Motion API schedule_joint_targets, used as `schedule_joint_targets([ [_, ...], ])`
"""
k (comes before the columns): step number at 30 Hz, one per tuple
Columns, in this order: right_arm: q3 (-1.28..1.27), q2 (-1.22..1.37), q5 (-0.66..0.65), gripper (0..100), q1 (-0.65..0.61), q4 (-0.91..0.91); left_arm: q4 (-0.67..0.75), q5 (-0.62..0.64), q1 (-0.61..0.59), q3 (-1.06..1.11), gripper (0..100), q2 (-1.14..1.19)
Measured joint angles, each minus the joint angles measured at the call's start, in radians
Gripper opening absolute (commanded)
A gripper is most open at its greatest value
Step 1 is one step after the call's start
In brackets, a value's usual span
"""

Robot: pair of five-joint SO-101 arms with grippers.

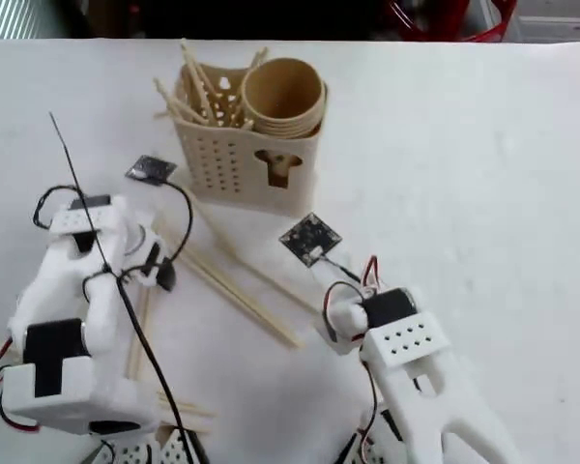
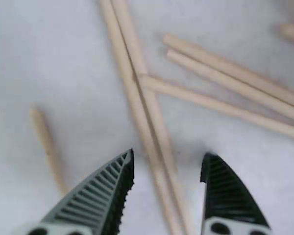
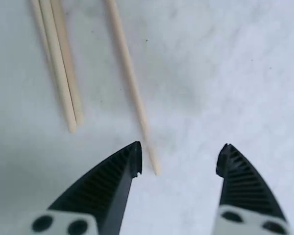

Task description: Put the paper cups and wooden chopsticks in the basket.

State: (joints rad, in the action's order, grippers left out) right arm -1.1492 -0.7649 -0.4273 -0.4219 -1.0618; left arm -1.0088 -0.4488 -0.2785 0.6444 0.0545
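Chopsticks lie loose on the table between the basket and your arms. The basket holds stacked cups and more sticks. Your left claw gapes wide astride a pair. Your right claw is wide too, with one stick's tip between its jaws.

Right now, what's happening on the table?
The paper cups and several chopsticks already stand in the basket. More chopsticks lie loose on the table. The left gripper is open over a loose pair. The right gripper is open over the end of a single chopstick. Neither holds anything.
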Motion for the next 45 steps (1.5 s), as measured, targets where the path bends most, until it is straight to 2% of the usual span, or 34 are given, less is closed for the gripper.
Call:
schedule_joint_targets([
  [9, -0.006, -0.002, -0.003, 25.0, 0.012, 0.000, -0.009, 0.006, 0.000, 0.023, 20, -0.018],
  [20, -0.032, -0.002, -0.003, 25.0, 0.009, 0.018, -0.157, 0.008, -0.037, -0.100, 6, 0.112],
  [28, -0.034, -0.002, -0.003, 25.0, 0.011, 0.028, -0.152, 0.008, -0.038, -0.101, 3, 0.110],
  [37, -0.040, -0.002, -0.003, 25.0, 0.009, 0.044, -0.055, 0.040, -0.117, -0.100, 3, 0.017],
  [45, -0.040, -0.002, -0.003, 24.9, 0.011, 0.048, -0.055, 0.087, -0.124, -0.204, 3, -0.049],
])
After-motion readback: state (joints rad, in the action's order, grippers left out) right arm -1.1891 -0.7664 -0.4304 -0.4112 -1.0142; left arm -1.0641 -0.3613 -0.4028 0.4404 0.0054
